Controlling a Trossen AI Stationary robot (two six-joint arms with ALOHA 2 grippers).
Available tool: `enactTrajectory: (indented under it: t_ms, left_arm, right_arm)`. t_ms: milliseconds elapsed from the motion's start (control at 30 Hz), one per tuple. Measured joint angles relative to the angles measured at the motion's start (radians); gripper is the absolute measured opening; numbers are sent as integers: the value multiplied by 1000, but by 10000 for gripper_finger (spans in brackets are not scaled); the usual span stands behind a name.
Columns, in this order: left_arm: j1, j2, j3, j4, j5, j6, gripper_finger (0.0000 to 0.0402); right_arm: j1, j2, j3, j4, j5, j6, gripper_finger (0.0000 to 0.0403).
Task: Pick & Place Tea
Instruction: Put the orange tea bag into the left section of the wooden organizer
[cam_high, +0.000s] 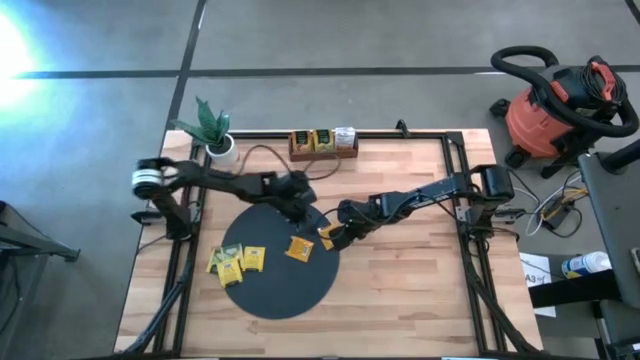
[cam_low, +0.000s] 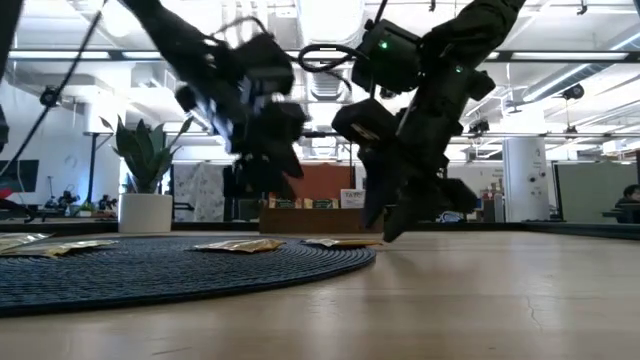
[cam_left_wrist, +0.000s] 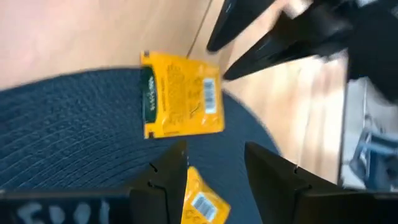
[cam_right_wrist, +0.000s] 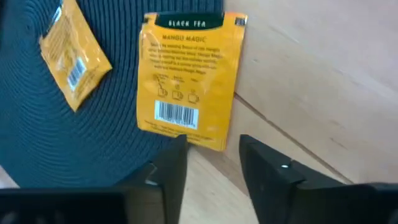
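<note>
A black round mat (cam_high: 280, 290) lies on the wooden table. Several yellow tea packets lie flat on it: three at its left (cam_high: 236, 262), one near the middle (cam_high: 299, 248), and one (cam_high: 325, 237) hanging over the mat's right rim onto the wood (cam_right_wrist: 189, 78). My right gripper (cam_high: 338, 231) is open and low (cam_low: 395, 215), with its fingers (cam_right_wrist: 267, 171) just short of that rim packet's near edge. My left gripper (cam_high: 303, 210) is open and hovers over the mat's far part (cam_left_wrist: 217, 177), with the rim packet (cam_left_wrist: 180, 99) ahead of it and another packet (cam_left_wrist: 202, 205) below its fingers.
A brown wooden tray (cam_high: 322, 143) with more packets sits at the table's far edge, and a potted plant (cam_high: 212, 128) stands at the far left corner. A black frame runs around the table. A red vacuum (cam_high: 555, 105) stands on the floor beyond the right side. Bare wood lies right of the mat.
</note>
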Motion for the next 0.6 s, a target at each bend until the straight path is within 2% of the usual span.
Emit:
enactTrajectory:
  t_ms: [133, 233, 600]
  left_arm:
    - [-2, 104, 58, -54, 67, 70, 154]
    - [-13, 152, 69, -57, 73, 94, 154]
    - [-16, 196, 70, 28, 59, 59, 154]
  right_arm:
    - [-1, -1, -20, 5, 3, -1, 174]
    - [-1, -3, -42, 41, 0, 1, 182]
    - [-5, -2, -81, 187, -15, 39, 171]
